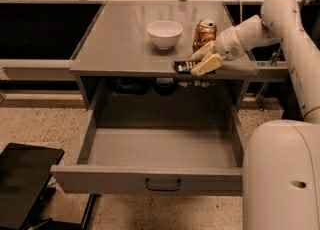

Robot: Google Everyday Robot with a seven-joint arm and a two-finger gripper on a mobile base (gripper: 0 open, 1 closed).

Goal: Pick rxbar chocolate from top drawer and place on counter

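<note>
Place step: bar [183,66] lies on counter [125,44] at near edge by can [204,33], gripper [204,60] jaws pinching its right end; next needs release & straight lift w/o dragging bar off

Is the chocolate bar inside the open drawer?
No, the bar lies on the counter's front edge, at the gripper, above the drawer.

Small flat dark wrapped bar with pale lettering [183,66] lying flat at the front edge of the smooth grey metal table [125,39], cream tool [205,59] at its right end, wide shallow grey metal drawer [100,179] below standing open, dark bar handle [163,186] centred on its front panel
</note>
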